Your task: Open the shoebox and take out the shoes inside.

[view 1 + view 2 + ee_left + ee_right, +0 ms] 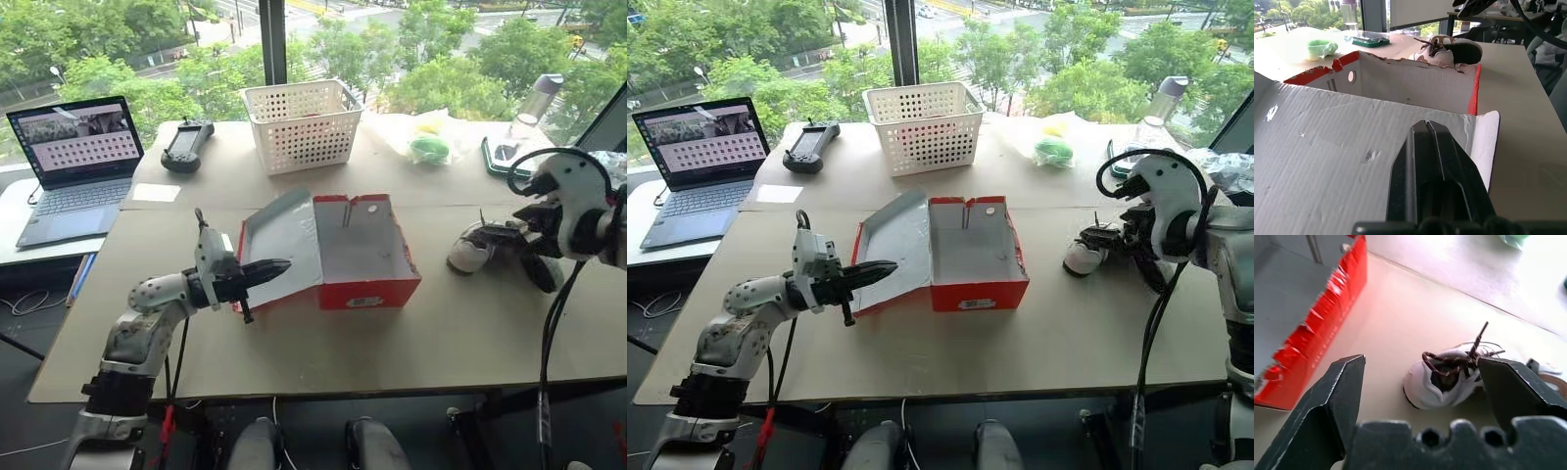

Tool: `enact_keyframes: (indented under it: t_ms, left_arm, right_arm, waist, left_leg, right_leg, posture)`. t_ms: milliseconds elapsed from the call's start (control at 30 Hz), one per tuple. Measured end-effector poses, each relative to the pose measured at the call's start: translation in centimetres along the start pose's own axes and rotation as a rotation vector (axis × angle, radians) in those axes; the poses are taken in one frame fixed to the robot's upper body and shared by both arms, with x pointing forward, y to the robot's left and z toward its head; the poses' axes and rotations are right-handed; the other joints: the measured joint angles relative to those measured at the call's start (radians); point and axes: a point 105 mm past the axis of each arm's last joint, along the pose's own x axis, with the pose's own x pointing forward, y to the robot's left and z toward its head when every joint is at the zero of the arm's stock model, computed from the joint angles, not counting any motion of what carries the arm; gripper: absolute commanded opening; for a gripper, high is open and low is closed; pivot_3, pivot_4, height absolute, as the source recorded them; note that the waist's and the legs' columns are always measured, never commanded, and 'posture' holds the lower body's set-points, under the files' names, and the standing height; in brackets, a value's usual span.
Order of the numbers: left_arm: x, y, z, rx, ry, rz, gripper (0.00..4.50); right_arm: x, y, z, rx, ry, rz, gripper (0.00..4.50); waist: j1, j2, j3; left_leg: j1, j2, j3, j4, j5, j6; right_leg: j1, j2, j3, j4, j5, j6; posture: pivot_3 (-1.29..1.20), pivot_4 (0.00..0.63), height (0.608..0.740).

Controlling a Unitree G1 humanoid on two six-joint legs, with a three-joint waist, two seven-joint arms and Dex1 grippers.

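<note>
Right gripper [1420,396] first: I see its two black fingers spread wide with nothing between them, hanging above the table [323,343] on the right side. Looking along it from the wrist camera, one white sneaker of the shoes [1447,377] lies on the tabletop between and beyond the fingers, dark laces loose on top, clear of both fingers. From the head camera I make out the shoes [485,247] on the table to the right of the shoebox [367,259], near it but apart from it, partly hidden behind my right arm. I cannot separate the two shoes cleanly there.

My left gripper [274,267] has its fingers pressed together, pointing roughly level toward the right. Its tip sits against the grey-white inner face of the lid [282,245], which is swung fully open to the left of the box and tilted up. In the left wrist view the closed fingers [1432,171] lie right over that inner lid surface.

I see the shoebox standing open in the middle of the table, its grey-white interior showing, red walls around it, and a white label on the near end.

Behind it sit a white perforated basket [302,122], a laptop [73,162] far left, and a black handheld controller [186,145].
</note>
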Motion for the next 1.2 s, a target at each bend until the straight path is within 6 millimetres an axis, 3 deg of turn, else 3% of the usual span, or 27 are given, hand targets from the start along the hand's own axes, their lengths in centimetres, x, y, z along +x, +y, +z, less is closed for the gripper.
enact_keyframes:
  t_ms: [67, 167, 300, 467, 600, 767, 867, 1033, 1200]
  left_arm:
    - [-0.1, 0.2, 0.0, -0.001, 0.0, 0.02, 0.0]
    - [-0.3, 1.1, 0.1, -0.005, -0.004, 0.092, 0.0]
    - [-1.0, 2.7, 0.3, -0.017, -0.008, 0.24, 0.0]
    - [-2.4, 5.1, 0.2, -0.049, -0.015, 0.505, 0.0]
    - [-4.1, 7.0, 0.0, -0.046, -0.028, 0.724, 0.0]
    - [-7.7, 8.8, -1.1, -0.038, -0.023, 1.052, 0.0]
    - [-9.1, 9.1, -2.0, -0.049, -0.024, 1.179, 0.0]
    - [-10.4, 8.0, -5.5, -0.127, 0.036, 1.294, 0.0]
    - [-11.9, 8.3, -6.0, -0.105, 0.039, 1.391, 0.0]
  right_arm:
    - [0.5, 0.6, 1.7, 0.009, -0.118, 0.006, 4.31]
    - [1.5, 0.2, 2.6, 0.051, -0.247, -0.086, 4.31]
    - [2.5, 0.3, 0.4, 0.106, -0.284, -0.187, 4.31]
    - [3.1, 1.2, -4.0, 0.099, -0.246, -0.302, 4.31]
    - [3.3, 1.8, -5.5, 0.077, -0.234, -0.338, 4.31]
    - [3.3, 2.3, -7.6, 0.013, -0.213, -0.366, 4.31]
    - [3.5, 2.4, -8.1, 0.024, -0.236, -0.369, 4.31]
    - [3.6, 2.5, -10.1, 0.002, -0.213, -0.399, 4.31]
    - [3.8, 2.8, -11.2, 0.006, -0.221, -0.42, 4.31]
  waist:
    - [0.002, 0.0, 0.0]
    - [0.004, 0.0, 0.0]
    - [0.013, 0.0, 0.0]
    - [0.014, 0.0, 0.0]
    - [0.007, 0.0, 0.0]
    - [0.003, 0.0, 0.0]
    - [0.004, 0.0, 0.0]
    - [0.005, 0.0, 0.0]
    - [0.004, 0.0, 0.0]
  left_leg:
    - [0.0, 0.0, 0.0, 0.0, 0.0, 0.0]
    - [0.0, 0.0, 0.001, 0.0, 0.0, 0.0]
    - [-0.005, -0.001, 0.002, 0.0, 0.0, 0.0]
    - [-0.006, -0.002, 0.002, 0.0, 0.0, 0.001]
    - [-0.004, -0.001, 0.002, 0.0, 0.0, 0.0]
    - [-0.001, -0.001, 0.002, 0.0, 0.0, 0.0]
    - [-0.001, -0.001, 0.002, 0.0, 0.0, 0.0]
    - [0.001, 0.0, 0.002, 0.0, -0.001, -0.002]
    - [0.003, 0.0, 0.002, 0.0, -0.004, -0.007]
  right_leg:
    - [0.0, 0.0, 0.0, 0.001, 0.0, 0.0]
    - [0.0, 0.0, -0.001, 0.001, 0.0, 0.0]
    - [-0.003, -0.001, -0.002, 0.001, 0.006, -0.001]
    - [-0.004, -0.001, -0.002, 0.001, 0.006, 0.001]
    - [-0.004, 0.0, -0.002, 0.001, 0.005, 0.004]
    - [-0.001, 0.0, -0.002, 0.001, 0.002, -0.001]
    - [0.0, 0.0, -0.001, 0.001, 0.002, 0.0]
    - [0.003, -0.001, -0.003, 0.0, 0.002, -0.001]
    - [0.005, -0.001, -0.003, 0.0, 0.001, 0.0]
  posture:
    - [0.0, 0.15, 0.733]
    - [0.0, 0.15, 0.733]
    - [0.0, 0.15, 0.733]
    - [0.0, 0.15, 0.733]
    - [0.0, 0.15, 0.733]
    - [0.0, 0.15, 0.733]
    - [0.0, 0.15, 0.733]
    - [0.0, 0.15, 0.733]
    - [0.0, 0.15, 0.733]
